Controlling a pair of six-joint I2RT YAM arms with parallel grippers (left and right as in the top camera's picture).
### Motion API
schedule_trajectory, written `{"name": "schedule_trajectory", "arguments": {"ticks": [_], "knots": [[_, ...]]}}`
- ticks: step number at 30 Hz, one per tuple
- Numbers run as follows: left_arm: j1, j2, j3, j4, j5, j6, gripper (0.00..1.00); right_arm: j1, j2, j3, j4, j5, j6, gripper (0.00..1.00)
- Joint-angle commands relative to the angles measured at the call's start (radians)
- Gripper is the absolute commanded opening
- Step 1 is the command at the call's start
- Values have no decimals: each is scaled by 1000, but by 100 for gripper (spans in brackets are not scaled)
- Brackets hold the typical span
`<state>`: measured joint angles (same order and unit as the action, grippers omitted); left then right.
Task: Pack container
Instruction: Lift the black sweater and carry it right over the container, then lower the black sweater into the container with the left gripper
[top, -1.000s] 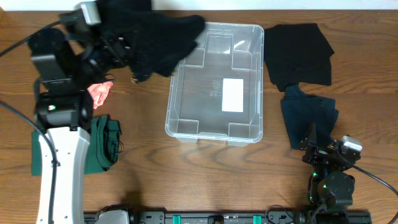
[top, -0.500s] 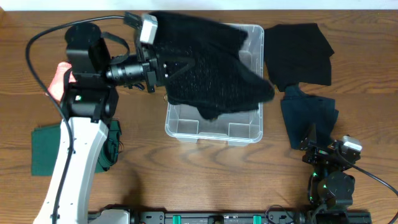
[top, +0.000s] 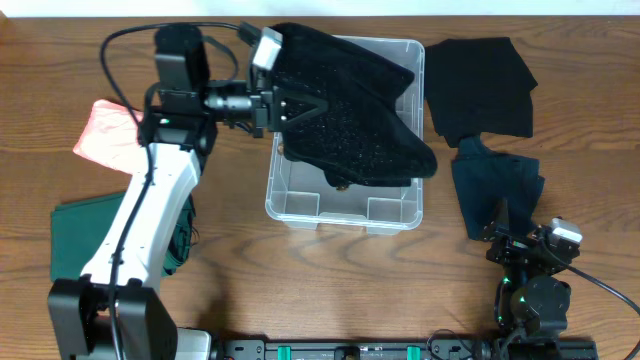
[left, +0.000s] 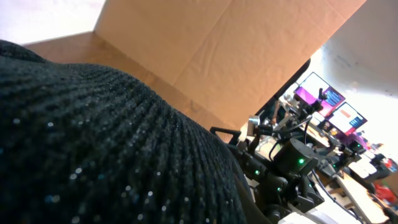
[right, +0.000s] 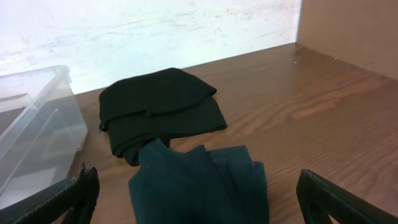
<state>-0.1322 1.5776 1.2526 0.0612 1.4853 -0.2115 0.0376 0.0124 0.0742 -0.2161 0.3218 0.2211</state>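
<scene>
The clear container (top: 415, 70) stands at the middle of the table. My left gripper (top: 298, 106) reaches in from the left at the container's far-left rim, shut on a black sparkly knit garment (top: 365, 130). The garment drapes over most of the container's opening. In the left wrist view this knit (left: 93, 143) covers the lower left and hides the fingers. My right gripper (top: 503, 225) rests low at the table's front right, open, above a dark teal cloth (right: 199, 183). Nothing sits between its fingertips (right: 68, 196).
A black folded cloth (top: 480, 85) lies right of the container, with the dark teal cloth (top: 495, 185) just in front of it. A pink cloth (top: 105, 135) and a green garment (top: 70, 240) lie at the left, beside the left arm.
The left arm has swung right, carrying the black knit from left of the container to above it. The pink cloth now lies uncovered. The right arm has not moved.
</scene>
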Motion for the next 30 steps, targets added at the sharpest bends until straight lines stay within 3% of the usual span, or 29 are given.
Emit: {"name": "schedule_trajectory", "arguments": {"ticks": [1, 9, 19, 27, 30], "knots": [[-22, -4, 21, 22, 0, 8, 6, -5, -4, -3, -1, 0, 10, 99], [-23, 3, 21, -23, -178, -64, 6, -5, -4, -3, -1, 0, 10, 99], [-51, 3, 21, -124, -557, -296, 6, -5, -4, -3, -1, 0, 10, 99], [-100, 3, 63, -95, -693, -383, 6, -5, -4, -3, -1, 0, 10, 99], [-131, 3, 76, -49, -811, -444, 6, -5, -4, -3, -1, 0, 10, 99]]}}
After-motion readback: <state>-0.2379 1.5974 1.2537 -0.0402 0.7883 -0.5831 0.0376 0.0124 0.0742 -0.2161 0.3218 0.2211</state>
